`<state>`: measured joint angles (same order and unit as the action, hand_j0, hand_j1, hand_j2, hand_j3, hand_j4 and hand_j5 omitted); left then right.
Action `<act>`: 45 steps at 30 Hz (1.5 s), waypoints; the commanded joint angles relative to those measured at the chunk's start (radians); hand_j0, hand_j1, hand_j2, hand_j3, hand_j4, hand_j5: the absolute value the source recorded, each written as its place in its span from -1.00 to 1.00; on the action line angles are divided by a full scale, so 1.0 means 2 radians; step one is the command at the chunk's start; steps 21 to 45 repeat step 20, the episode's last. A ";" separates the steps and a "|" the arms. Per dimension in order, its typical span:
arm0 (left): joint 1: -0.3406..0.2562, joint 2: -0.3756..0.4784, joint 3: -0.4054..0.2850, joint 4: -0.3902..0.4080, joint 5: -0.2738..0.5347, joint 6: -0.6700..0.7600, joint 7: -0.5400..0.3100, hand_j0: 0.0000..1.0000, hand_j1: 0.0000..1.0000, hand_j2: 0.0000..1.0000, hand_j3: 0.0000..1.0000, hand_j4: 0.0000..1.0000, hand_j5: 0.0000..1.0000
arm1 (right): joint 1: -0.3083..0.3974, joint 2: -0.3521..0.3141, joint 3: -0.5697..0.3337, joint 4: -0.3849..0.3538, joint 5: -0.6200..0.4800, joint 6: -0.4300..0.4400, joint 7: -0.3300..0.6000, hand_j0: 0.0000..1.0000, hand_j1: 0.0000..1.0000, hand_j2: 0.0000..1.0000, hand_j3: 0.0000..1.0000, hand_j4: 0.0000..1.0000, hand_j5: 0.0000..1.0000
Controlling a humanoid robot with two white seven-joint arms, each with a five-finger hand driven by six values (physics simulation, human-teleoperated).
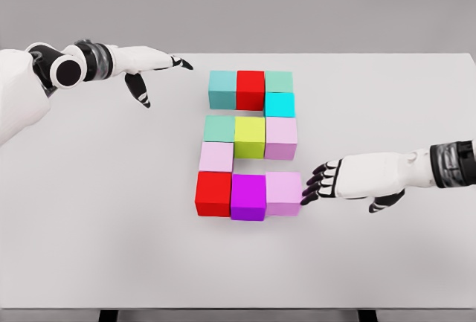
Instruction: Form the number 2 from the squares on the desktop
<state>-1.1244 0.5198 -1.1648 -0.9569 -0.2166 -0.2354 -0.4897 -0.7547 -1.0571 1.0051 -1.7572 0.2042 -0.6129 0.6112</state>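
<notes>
right fingertips at the last block of the 2

the blocks sit mid-table (89, 248) already shaped like a 2. the pale pink block (283, 192) ending the bottom row lies straight left of the right hand (357, 177), whose fingers (312, 188) are loosely extended, gripping nothing, tips touching its side. the left hand (152, 65) hovers well apart at upper left, fingers relaxed, empty.

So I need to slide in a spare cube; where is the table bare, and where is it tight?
Bare: the white table left of the cube figure, below the left robot hand, and the strip in front. Tight: the right robot hand sits at the pale pink cube.
</notes>
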 commanded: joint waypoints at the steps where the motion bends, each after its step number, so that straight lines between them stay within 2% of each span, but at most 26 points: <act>1: 0.000 0.000 0.000 0.001 0.001 0.000 0.000 1.00 1.00 1.00 1.00 1.00 1.00 | -0.001 0.002 0.001 0.000 -0.002 0.001 0.000 1.00 1.00 1.00 1.00 1.00 1.00; 7: -0.001 0.000 0.001 0.001 0.001 0.000 0.000 1.00 1.00 1.00 1.00 1.00 1.00 | -0.002 0.000 0.001 0.003 -0.002 0.001 0.000 1.00 1.00 1.00 1.00 1.00 1.00; 10: -0.001 0.000 0.001 0.001 0.000 0.000 0.000 1.00 1.00 1.00 1.00 1.00 1.00 | -0.004 -0.003 -0.006 0.021 -0.003 0.001 0.000 1.00 1.00 1.00 1.00 1.00 1.00; 11: -0.001 0.000 0.001 0.001 0.000 0.000 0.000 1.00 1.00 1.00 1.00 1.00 1.00 | -0.005 -0.003 -0.007 0.033 -0.003 0.001 0.000 1.00 1.00 1.00 1.00 1.00 1.00; 13: 0.000 0.000 0.000 0.001 0.000 0.000 0.000 1.00 1.00 1.00 1.00 1.00 1.00 | -0.005 -0.003 -0.047 0.096 -0.034 0.001 0.000 1.00 1.00 1.00 1.00 1.00 1.00; 14: 0.000 0.000 0.000 0.001 0.000 0.000 0.000 1.00 1.00 1.00 1.00 1.00 1.00 | -0.005 -0.003 -0.053 0.143 -0.107 0.001 0.000 1.00 1.00 1.00 1.00 1.00 1.00; 15: 0.000 0.000 0.001 0.001 0.000 0.000 0.000 1.00 1.00 1.00 1.00 1.00 1.00 | -0.005 -0.003 -0.053 0.164 -0.141 0.001 0.000 1.00 1.00 1.00 1.00 1.00 1.00; 45: 0.000 0.000 0.000 0.001 -0.001 -0.003 0.000 1.00 1.00 1.00 1.00 1.00 1.00 | -0.005 -0.002 -0.052 0.164 -0.139 0.001 0.000 1.00 1.00 1.00 1.00 1.00 1.00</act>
